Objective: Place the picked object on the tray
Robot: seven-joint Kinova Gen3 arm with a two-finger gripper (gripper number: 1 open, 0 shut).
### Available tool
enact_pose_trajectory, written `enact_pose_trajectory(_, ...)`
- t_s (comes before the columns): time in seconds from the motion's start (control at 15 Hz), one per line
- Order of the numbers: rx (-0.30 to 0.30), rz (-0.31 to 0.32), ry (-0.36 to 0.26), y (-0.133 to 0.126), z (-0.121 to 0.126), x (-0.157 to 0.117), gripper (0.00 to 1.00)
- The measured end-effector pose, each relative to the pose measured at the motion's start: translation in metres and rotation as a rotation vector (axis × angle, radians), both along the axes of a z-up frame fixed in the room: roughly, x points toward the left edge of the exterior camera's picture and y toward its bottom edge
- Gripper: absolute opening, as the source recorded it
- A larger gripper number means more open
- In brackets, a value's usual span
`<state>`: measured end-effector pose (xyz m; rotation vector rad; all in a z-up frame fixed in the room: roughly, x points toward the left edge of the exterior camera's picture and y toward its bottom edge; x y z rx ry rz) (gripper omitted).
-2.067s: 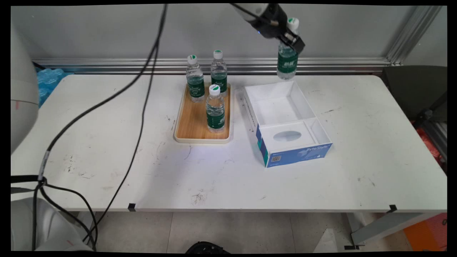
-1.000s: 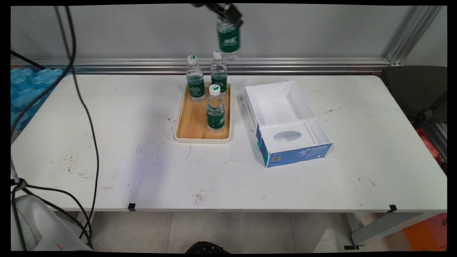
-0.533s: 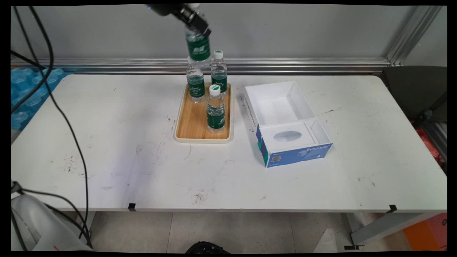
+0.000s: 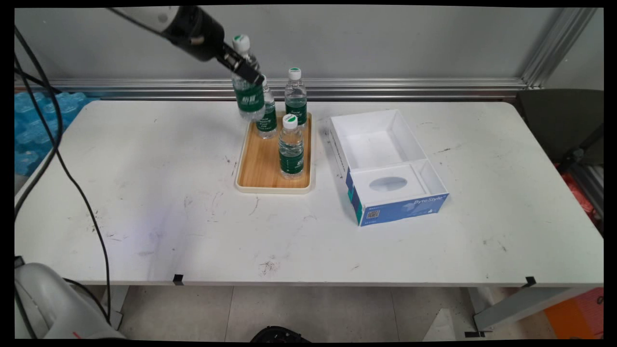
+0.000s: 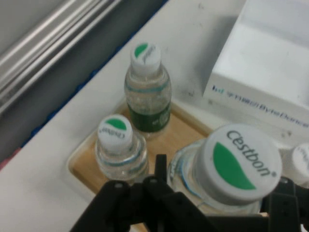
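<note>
Black claw [image 4: 241,70] clenches a green-labelled water bottle [image 4: 248,94] by its upper body, holding it in the air, tilted, over the far left corner of the wooden tray [image 4: 262,166]. 3 more water bottles stand upright on that tray. Beside the tray on the white tabletop [image 4: 144,193] sits an open blue-and-white box [image 4: 385,164], apart from it

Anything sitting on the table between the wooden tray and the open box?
Nothing: in the main view only a narrow strip of bare table separates the tray from the box.
</note>
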<state>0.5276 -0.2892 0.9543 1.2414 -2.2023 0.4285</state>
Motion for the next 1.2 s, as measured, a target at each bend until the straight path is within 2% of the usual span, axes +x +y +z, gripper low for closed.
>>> enact_pose_trajectory(0.73, 0.026, -0.147, -0.012, -0.009, -0.091, 0.010, 0.00)
enact_pose_trajectory(1.2, 0.022, -0.198, -0.003, -0.019, -0.125, 0.006, 0.00)
